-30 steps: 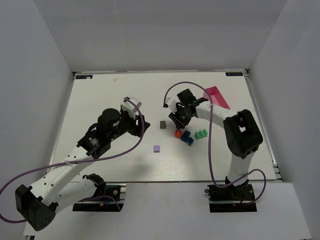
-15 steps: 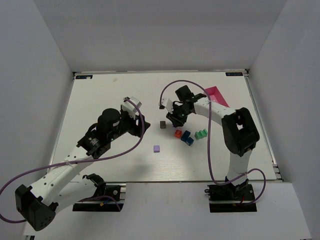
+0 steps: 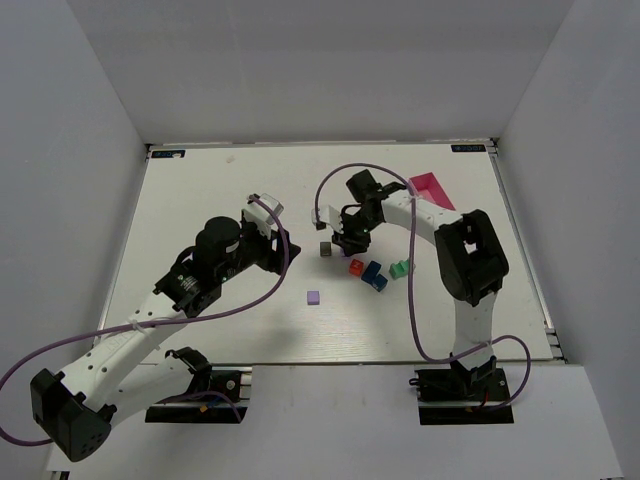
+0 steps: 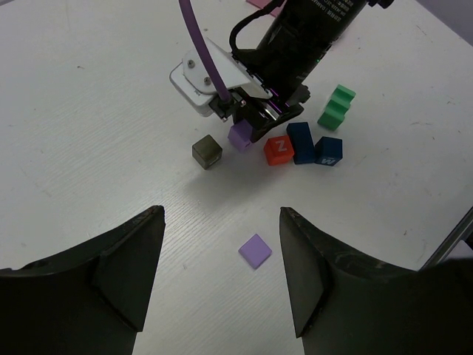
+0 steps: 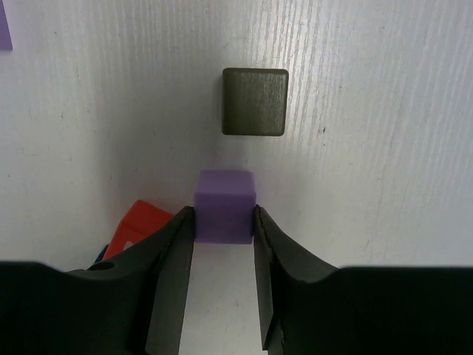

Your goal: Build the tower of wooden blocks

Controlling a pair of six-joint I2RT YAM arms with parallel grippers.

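A purple block [image 5: 225, 194] is pinched by the right gripper [image 5: 225, 220] at the middle of the frame, just below a dark grey block [image 5: 255, 101]. The left gripper [image 4: 220, 222] is spread open, and nothing is held in it.

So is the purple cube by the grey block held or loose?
Held. The right jaws press both sides of the purple cube.

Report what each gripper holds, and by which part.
The right gripper clamps the purple cube by two opposite side faces. The left gripper is open, holding nothing.
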